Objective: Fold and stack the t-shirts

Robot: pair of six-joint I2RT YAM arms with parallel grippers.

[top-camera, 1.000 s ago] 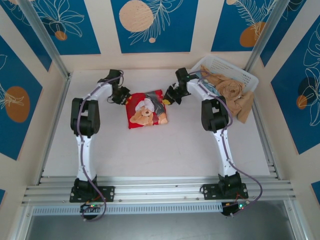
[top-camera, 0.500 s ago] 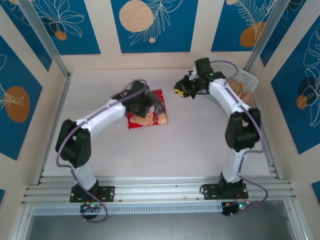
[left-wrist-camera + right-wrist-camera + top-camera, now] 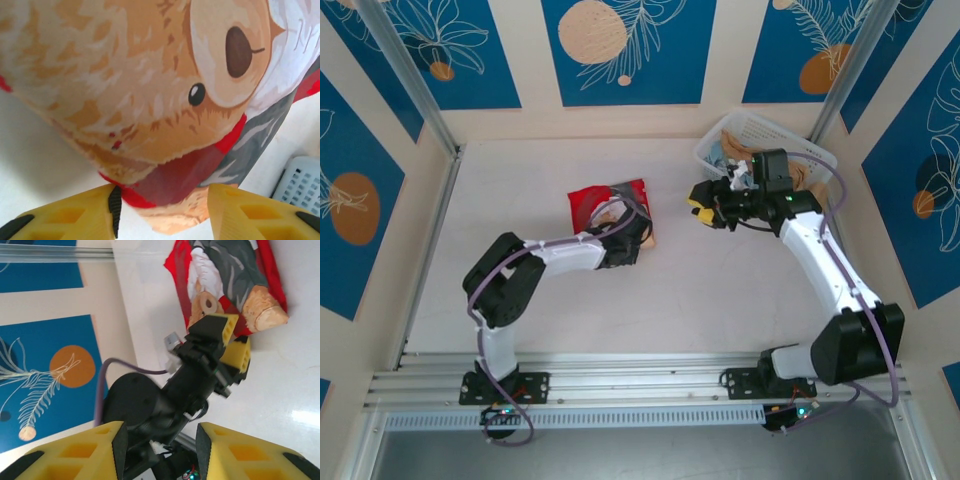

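Left fingers (image 3: 70,212) parted over the folded t-shirt (image 3: 588,203), right fingers (image 3: 75,450) parted, empty beside it. Fold looks done; next, move the shirt to the back left corner of the table.

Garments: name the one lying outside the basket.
The red shirt, folded on the table by the left gripper; the tan one sits in the basket.

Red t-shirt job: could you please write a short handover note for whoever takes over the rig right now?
Left gripper: open, at the edge of the red t-shirt, nothing clamped.
Right gripper: open, empty, between the shirt and the white basket.
Done: red t-shirt folded, lying on the table.
To do: tan cloth in the basket, not yet folded or stacked.
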